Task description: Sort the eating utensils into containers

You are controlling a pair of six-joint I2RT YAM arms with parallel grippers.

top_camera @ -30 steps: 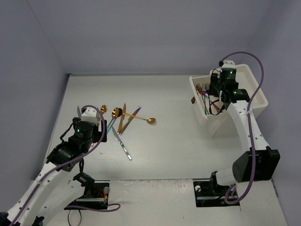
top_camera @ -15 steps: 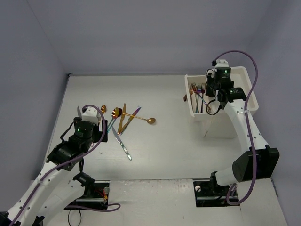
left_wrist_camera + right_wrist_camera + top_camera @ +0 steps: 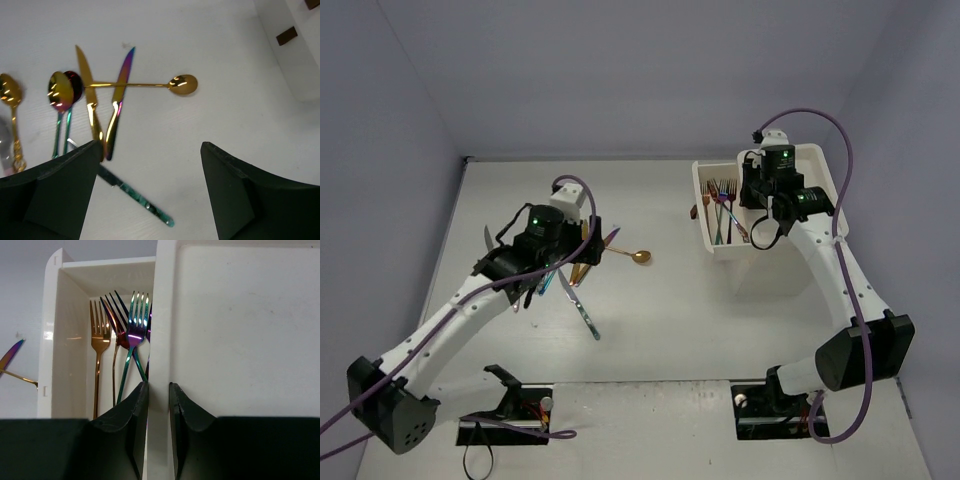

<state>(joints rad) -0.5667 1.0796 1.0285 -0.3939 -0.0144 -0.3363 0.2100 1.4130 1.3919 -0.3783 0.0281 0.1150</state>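
Note:
Several loose utensils lie at the table's left centre: a gold knife (image 3: 89, 100), a purple-pink knife (image 3: 120, 100), a gold spoon (image 3: 182, 84) with its handle across both knives, a teal-handled knife (image 3: 135, 197) and three more spoons (image 3: 60, 90) at the left. My left gripper (image 3: 150, 200) hangs open and empty above the teal-handled knife; it also shows in the top view (image 3: 545, 278). My right gripper (image 3: 159, 390) is shut on a white wall of the drawer unit (image 3: 160, 315). An open drawer (image 3: 703, 215) beside it holds several forks (image 3: 131, 325).
The drawer unit's recessed top (image 3: 240, 330) fills the right of the right wrist view. A brown handle (image 3: 693, 212) sticks out on the drawer's left end. Grey walls close the table at the left and back. Purple cables loop over both arms.

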